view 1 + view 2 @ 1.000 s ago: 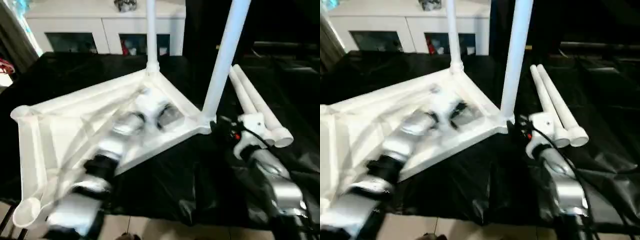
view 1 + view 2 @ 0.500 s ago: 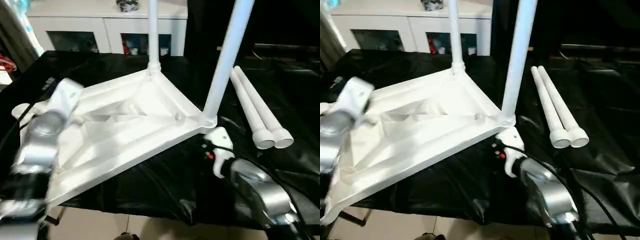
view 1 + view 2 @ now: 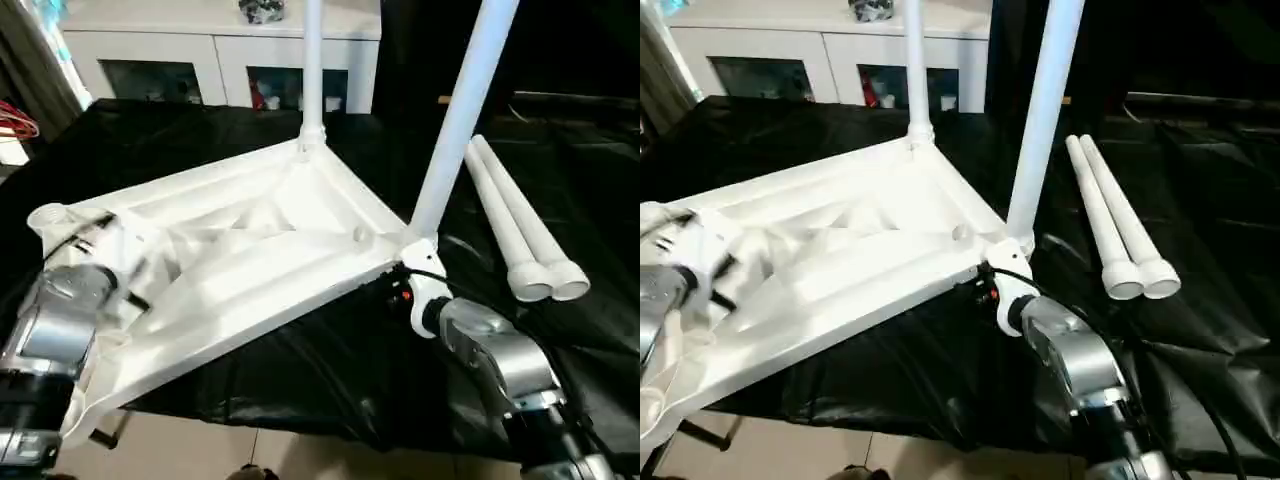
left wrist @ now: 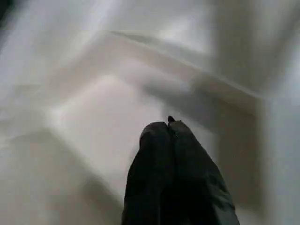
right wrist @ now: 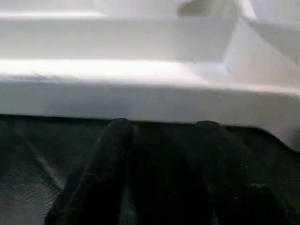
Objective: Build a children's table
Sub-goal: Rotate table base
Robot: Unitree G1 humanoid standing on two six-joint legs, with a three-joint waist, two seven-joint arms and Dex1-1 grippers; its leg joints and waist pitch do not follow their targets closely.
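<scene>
The children's table [image 3: 250, 240] lies upside down on the black cloth, its ribbed underside up. Two white legs stand in its sockets: one at the far corner [image 3: 312, 70], one at the right corner [image 3: 462, 110]. Two loose legs [image 3: 520, 230] lie side by side to the right. My left arm [image 3: 60, 320] reaches over the top's left part, and my left gripper [image 4: 168, 123] is shut with nothing in it, just above the white ribs. At the right corner my right gripper [image 5: 163, 125] stands open, its fingertips [image 5: 119, 125] just under the table's rim [image 5: 140, 98].
A white cabinet with glass doors [image 3: 220, 50] stands behind the work surface. The black cloth [image 3: 300, 360] hangs over the front edge above a tiled floor [image 3: 260, 455]. An empty corner socket [image 3: 47, 215] sits at the table top's left.
My left arm swung from the middle of the table top to its left part and its fingers closed. My right arm moved from beside the loose legs to the table's right corner.
</scene>
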